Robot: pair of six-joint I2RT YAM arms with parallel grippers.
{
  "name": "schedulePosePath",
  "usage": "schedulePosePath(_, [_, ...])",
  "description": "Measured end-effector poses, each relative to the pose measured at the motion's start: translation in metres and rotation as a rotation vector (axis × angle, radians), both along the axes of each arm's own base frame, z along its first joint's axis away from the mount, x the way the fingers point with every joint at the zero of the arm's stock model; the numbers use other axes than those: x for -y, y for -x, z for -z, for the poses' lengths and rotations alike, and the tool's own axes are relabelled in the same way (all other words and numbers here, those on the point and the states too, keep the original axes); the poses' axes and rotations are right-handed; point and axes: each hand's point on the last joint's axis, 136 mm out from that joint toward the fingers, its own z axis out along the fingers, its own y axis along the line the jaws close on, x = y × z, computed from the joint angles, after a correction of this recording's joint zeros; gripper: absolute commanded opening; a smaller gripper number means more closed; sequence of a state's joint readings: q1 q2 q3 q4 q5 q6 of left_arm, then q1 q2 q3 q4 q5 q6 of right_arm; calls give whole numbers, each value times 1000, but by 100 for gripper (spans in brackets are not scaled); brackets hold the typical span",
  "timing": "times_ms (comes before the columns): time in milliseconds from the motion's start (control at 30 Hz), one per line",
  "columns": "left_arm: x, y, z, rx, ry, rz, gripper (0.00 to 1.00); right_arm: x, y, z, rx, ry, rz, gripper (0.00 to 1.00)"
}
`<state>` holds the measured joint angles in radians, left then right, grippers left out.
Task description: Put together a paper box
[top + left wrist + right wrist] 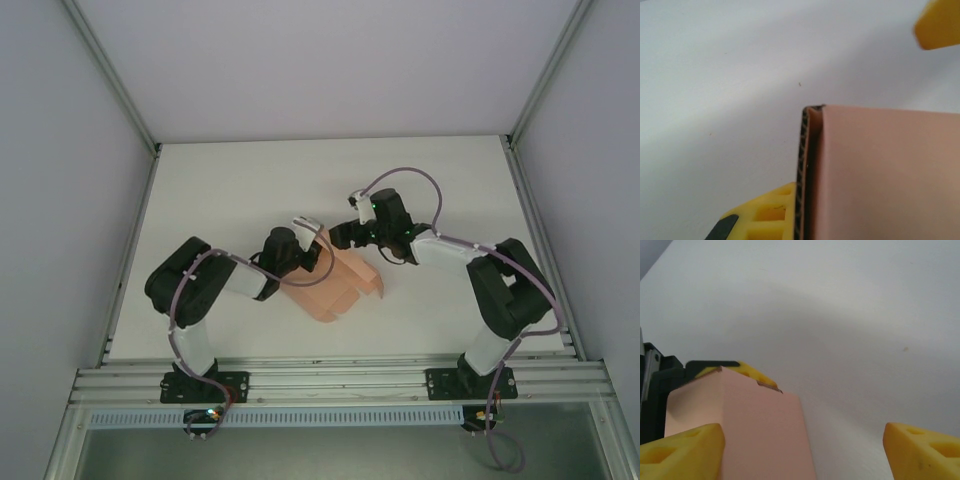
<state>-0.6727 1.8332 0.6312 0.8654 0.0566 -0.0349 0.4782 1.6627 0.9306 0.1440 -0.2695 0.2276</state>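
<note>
**A:** From overhead, where is it?

**B:** The salmon-pink, thin corrugated-cardboard paper box (335, 285) lies on the flat white table (230, 190), toward the near edge and between the two arms. The left gripper (306, 238) sits at its far left corner. The right gripper (340, 237) is just beside its far edge. The sheet looks part-folded, with flaps splayed toward the near right.

**A:** And the left wrist camera?

**B:** The left gripper (852, 120) is pinching the cardboard. One yellow finger (765, 217) rests against the board's fluted edge, and the other finger (940, 22) closes on it from the other side. A panel is doubled over along that edge, so one wall seems folded.

**A:** The right wrist?

**B:** The right gripper (801, 440) is spread wide, grasping nothing. The paper box (755, 435) stands just beside one finger (682, 450), with a raised wall facing the lens.

**A:** So how far along?

**B:** Midway, I'd judge. Some walls are up, flaps are left to tuck, and there's no closed box yet.
</note>
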Motion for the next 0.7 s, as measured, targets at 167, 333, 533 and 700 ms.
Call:
schedulePosePath(167, [-24,-11,-27,13,25,-155,0,31,27,-31,19,58,65,100])
schedulePosePath(333, [-39,-16,-54,18,68,-260,0,56,49,-78,121,67,116,100])
schedulePosePath(533, [-48,-11,-47,-52,61,-305,0,68,69,-68,117,81,117,100])
schedulePosePath(700, [-43,-6,-45,-76,67,-279,0,68,63,-35,48,134,126,100])
